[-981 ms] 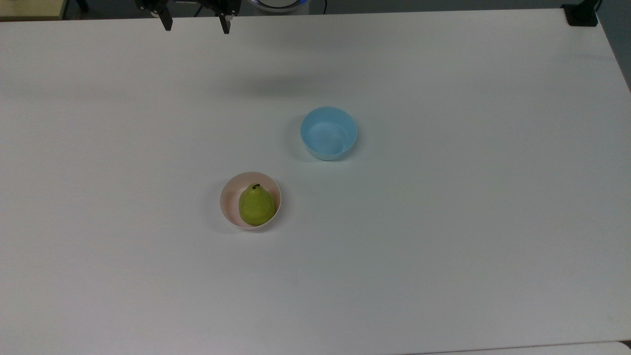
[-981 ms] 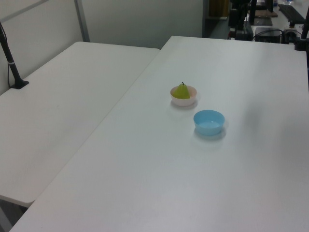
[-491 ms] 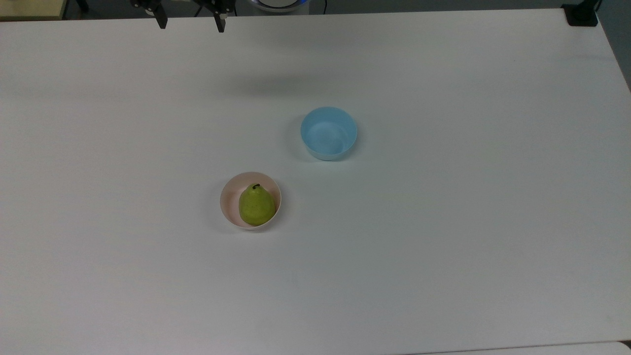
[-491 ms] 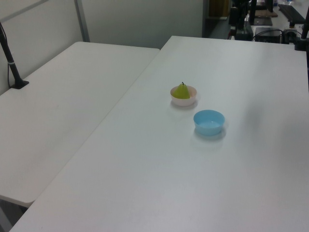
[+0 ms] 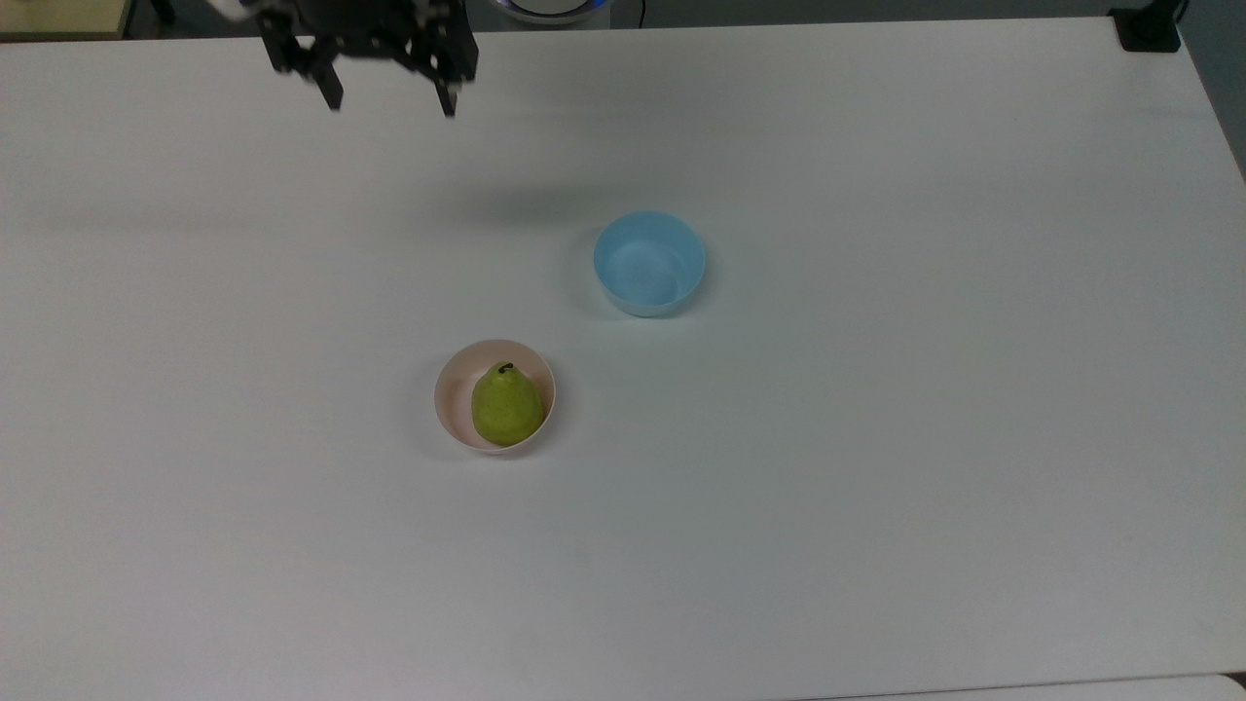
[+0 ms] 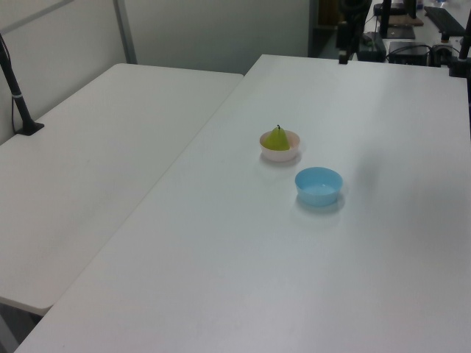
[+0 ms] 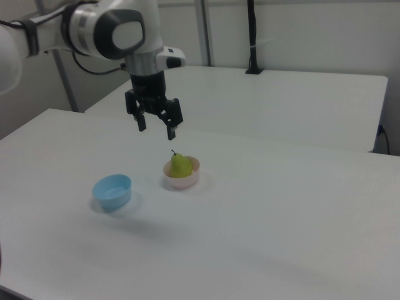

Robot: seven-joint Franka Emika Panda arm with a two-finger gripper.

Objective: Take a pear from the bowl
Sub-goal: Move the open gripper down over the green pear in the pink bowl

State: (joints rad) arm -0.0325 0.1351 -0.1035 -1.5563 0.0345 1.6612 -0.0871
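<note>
A yellow-green pear point(image 5: 506, 405) with a dark stem stands upright in the pale pink bowl point(image 5: 450, 394) near the table's middle. It shows again as the pear point(image 7: 180, 165) in the bowl point(image 7: 182, 180) in the right view, and the pear point(image 6: 277, 138) in the bowl point(image 6: 280, 154) in the left view. My gripper point(image 5: 391, 105) hangs open and empty, high above the table at the top view's upper left. In the right view the gripper point(image 7: 156, 130) points down, above and to the left of the pear.
A light blue bowl point(image 5: 649, 263), empty, sits to the upper right of the pink one in the top view. The white table point(image 5: 876, 487) spreads wide around both bowls. A second white table point(image 6: 88, 169) adjoins on the left view's left.
The gripper has moved down the top view from the table's far edge, toward the bowls, and more of it shows. Its fingers stay open. The pear and bowls have not moved.
</note>
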